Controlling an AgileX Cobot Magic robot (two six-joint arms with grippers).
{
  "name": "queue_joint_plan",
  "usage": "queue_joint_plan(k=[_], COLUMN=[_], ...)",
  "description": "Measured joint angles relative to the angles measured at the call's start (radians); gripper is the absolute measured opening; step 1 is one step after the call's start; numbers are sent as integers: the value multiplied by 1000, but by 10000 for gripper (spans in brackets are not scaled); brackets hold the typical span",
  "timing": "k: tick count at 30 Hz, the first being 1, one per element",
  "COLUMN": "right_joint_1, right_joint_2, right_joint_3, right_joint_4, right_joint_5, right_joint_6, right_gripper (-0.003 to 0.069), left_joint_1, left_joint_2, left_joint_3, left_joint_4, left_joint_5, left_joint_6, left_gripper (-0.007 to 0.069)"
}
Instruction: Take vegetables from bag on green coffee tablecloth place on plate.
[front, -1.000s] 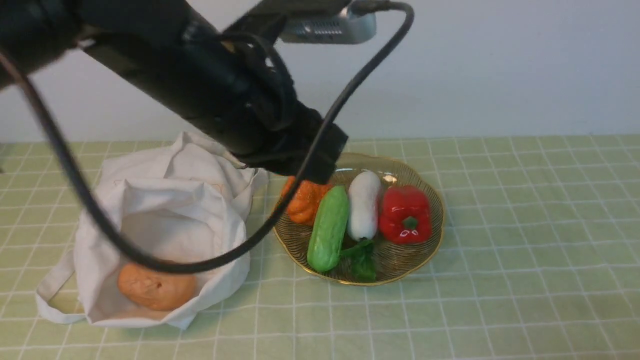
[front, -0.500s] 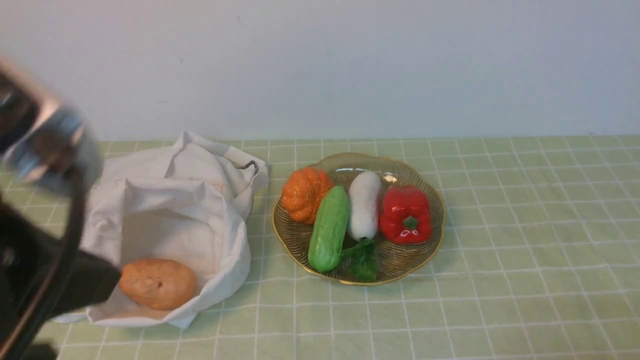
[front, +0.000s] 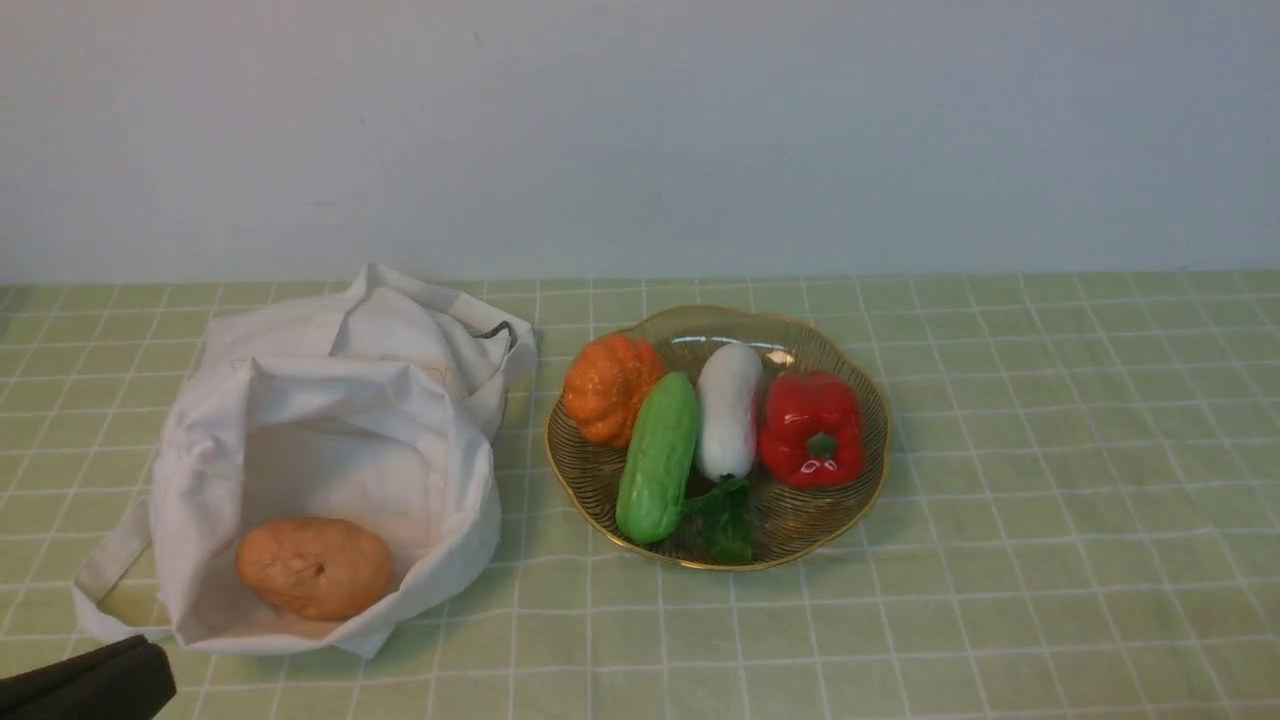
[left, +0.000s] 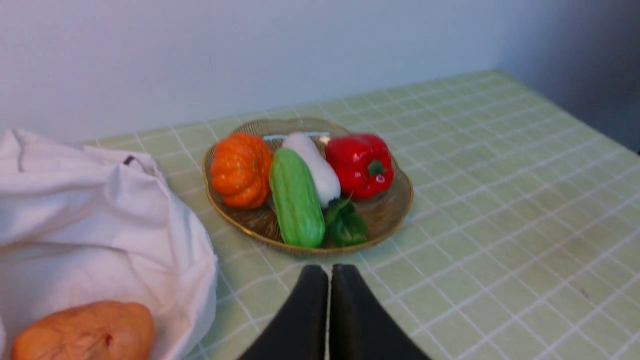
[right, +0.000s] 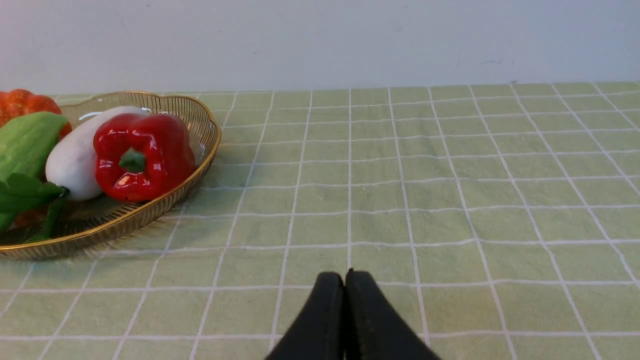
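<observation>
Pincers, two. The left pincer (left: 328, 271) and the right pincer (right: 344, 275) each have their black fingers pressed together with nothing between them, and both aim across the pale green tablecloth with thin white grid lines (front: 1000, 450). The left arm (front: 90, 685) shows only as a dark corner at the near edge in the front view.

Bags, one. The soft white cloth tote bag (front: 330, 420) has its mouth open, with one brownish-orange lumpy potato (front: 313, 567) inside.

Plates, one. The round amber ribbed dish with a scalloped gold rim (front: 790, 525) sits just right of the bag. It holds four items: one glossy light-green toy cucumber (front: 657, 460), one white radish with dark green leaves (front: 728, 410), one red bell pepper (front: 812, 428) and one orange pumpkin (front: 607, 385). The cucumber lies between the pumpkin and the radish.
</observation>
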Motion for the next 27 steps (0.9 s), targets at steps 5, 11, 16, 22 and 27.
queue_joint_plan(k=[5,11,16,22,27], right_joint_1=[0,0,0,0,0], right_joint_2=[0,0,0,0,0], right_joint_3=[0,0,0,0,0], right_joint_4=[0,0,0,0,0], right_joint_5=[0,0,0,0,0], right_joint_6=[0,0,0,0,0], right_gripper=[-15,-15,-15,-15,-15], left_joint_1=[0,0,0,0,12], left_joint_2=[-6,-6,-6,-6,-6], left_joint_3=[68,82,82,83,136], left_joint_4=[-3,-4,-4,-5,25], left_joint_5=[-90,-94,-94,-94,-123], left_joint_6=[-3,-3,-3,-3,9], left_gripper=[-5,-5,-5,-5,-5])
